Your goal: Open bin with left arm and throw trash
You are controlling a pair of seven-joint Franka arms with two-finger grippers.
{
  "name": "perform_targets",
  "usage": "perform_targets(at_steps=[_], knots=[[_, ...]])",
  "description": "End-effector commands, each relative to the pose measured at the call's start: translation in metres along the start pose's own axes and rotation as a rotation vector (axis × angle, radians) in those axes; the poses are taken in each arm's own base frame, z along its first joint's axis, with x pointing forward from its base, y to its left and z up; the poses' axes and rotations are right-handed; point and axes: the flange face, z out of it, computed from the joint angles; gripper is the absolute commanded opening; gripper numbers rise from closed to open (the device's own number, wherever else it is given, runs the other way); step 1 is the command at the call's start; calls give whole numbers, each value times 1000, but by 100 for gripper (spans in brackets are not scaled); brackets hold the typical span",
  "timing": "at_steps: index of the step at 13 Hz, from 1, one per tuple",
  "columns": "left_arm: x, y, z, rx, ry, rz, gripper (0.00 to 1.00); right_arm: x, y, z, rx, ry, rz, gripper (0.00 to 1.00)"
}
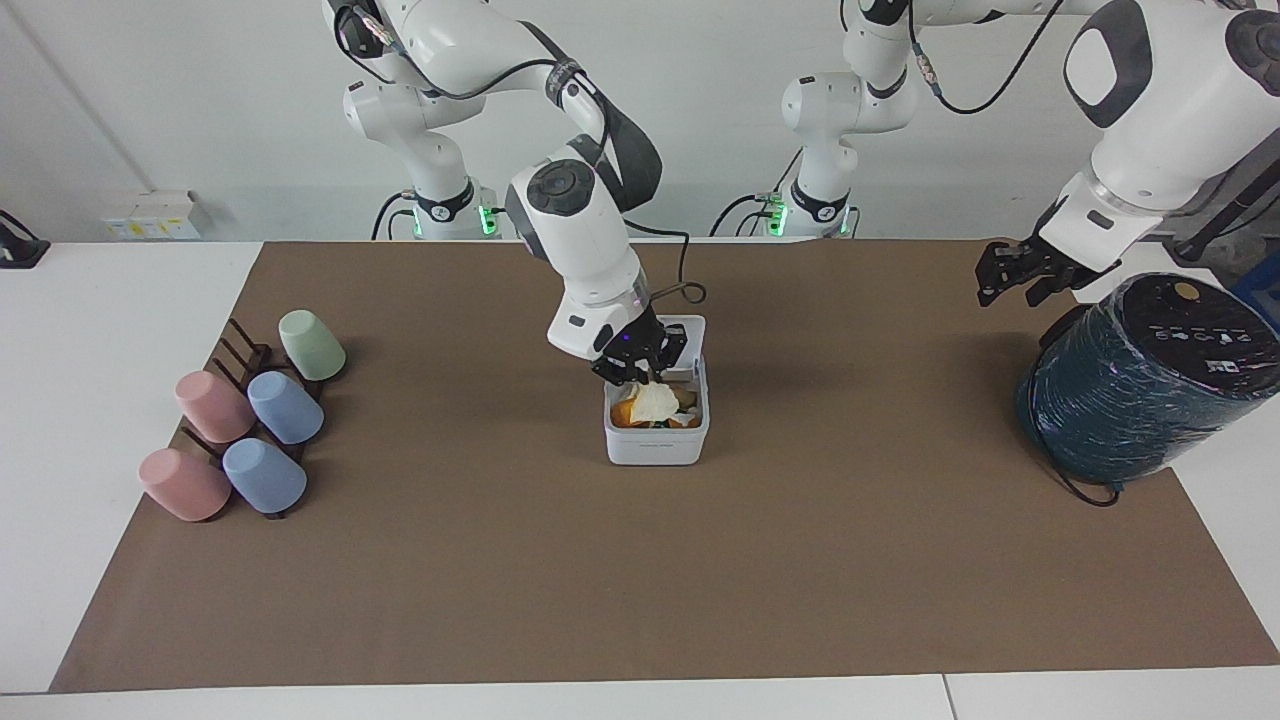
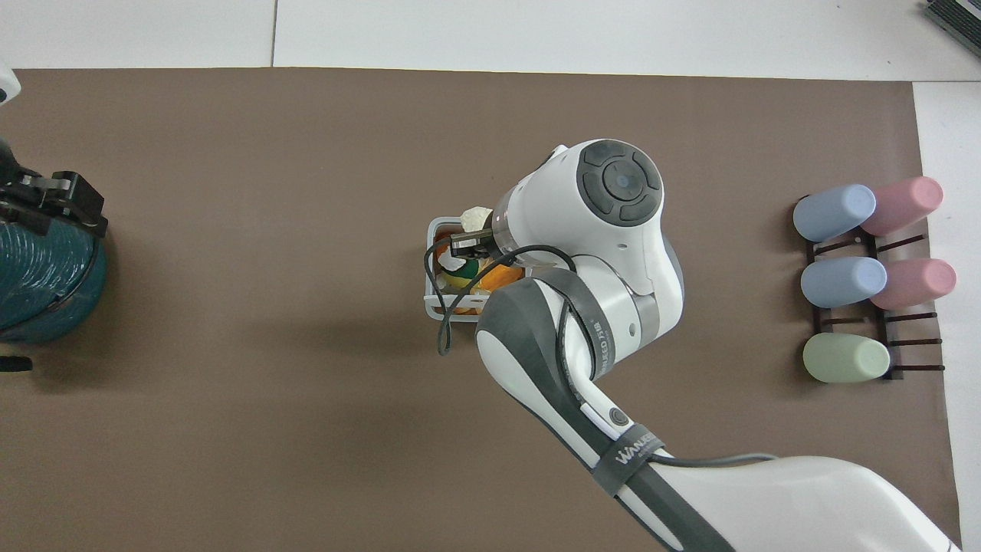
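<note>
The white bin (image 1: 655,447) stands in the middle of the brown mat. Its lid (image 1: 692,334) is up, on the side nearer to the robots. Orange, yellow and green trash (image 1: 630,415) lies inside. My right gripper (image 1: 640,372) is over the open bin, shut on the cream-white scrap (image 1: 656,401), which hangs at the bin's mouth. In the overhead view the right arm covers most of the bin (image 2: 431,300), and the scrap (image 2: 477,217) shows by the right gripper (image 2: 467,244). My left gripper (image 1: 1012,274) is open and empty, in the air beside the teal cylinder, and also shows in the overhead view (image 2: 65,203).
A big dark teal cylinder (image 1: 1140,385) stands at the left arm's end of the mat, seen also from overhead (image 2: 38,284). A dark rack with several pastel cups (image 1: 240,425) lies at the right arm's end and shows overhead (image 2: 866,276).
</note>
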Motion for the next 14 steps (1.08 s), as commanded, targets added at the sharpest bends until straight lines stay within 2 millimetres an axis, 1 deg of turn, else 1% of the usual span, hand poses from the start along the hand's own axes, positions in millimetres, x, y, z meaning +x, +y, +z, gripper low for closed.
perform_targets(at_steps=[1, 2, 3, 4, 7, 8, 9, 10, 11, 12, 13, 14], knots=[[-2, 11, 5, 11, 50, 37, 63, -3, 1, 5, 17, -13, 45, 15], [-1, 13, 5, 6, 68, 44, 63, -4, 1, 6, 16, -15, 48, 46], [1, 16, 8, -14, 86, 54, 63, -3, 2, 6, 16, -15, 60, 64], [2, 17, 10, -35, 106, 59, 63, -4, 1, 6, 17, -12, 62, 100], [0, 18, 13, -33, 110, 100, 64, -3, 0, 5, 18, -6, 61, 100], [0, 18, 13, -32, 110, 103, 67, -3, 0, 4, 18, -6, 61, 100], [0, 17, 12, -32, 113, 101, 73, -3, -1, 4, 16, -6, 60, 100], [-1, 15, 11, -32, 115, 98, 81, -5, -5, 1, 7, 2, 47, 100], [-1, 15, 9, -31, 118, 98, 87, -4, -4, -8, 0, 12, 54, 100], [-2, 14, 9, -30, 119, 97, 92, -1, 2, -22, -14, 40, 63, 100], [-2, 14, 8, -27, 121, 95, 100, 3, 11, -38, -58, 79, 65, 100], [-2, 13, 6, -26, 128, 93, 100, 12, 32, -53, -123, 127, 72, 100]])
